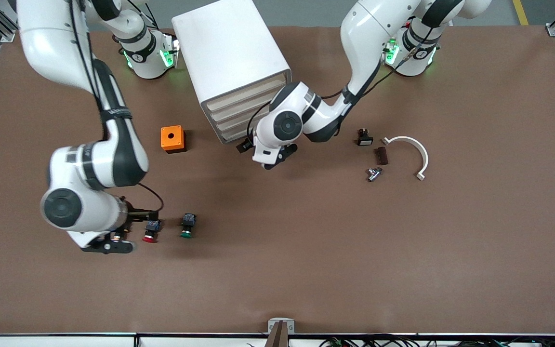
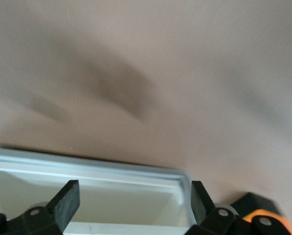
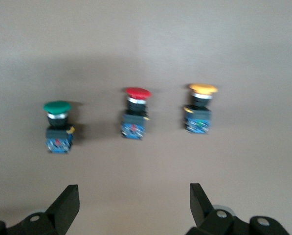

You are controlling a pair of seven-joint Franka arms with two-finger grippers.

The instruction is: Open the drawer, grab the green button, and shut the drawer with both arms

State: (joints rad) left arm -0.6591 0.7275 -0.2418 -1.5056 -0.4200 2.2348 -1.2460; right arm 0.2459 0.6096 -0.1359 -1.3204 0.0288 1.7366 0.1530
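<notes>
The white cabinet stands near the arm bases, its four drawers facing the left arm's end. My left gripper is open at the lowest drawer. In the left wrist view the fingers straddle a white rim with a hollow inside. The green button lies on the table beside the red-capped one. My right gripper is open and empty above the table beside them. Its wrist view shows the green, red and yellow buttons in a row ahead of the fingers.
An orange box sits beside the cabinet toward the right arm's end. Toward the left arm's end lie a small black part, a brown block, a metal fitting and a white curved bracket.
</notes>
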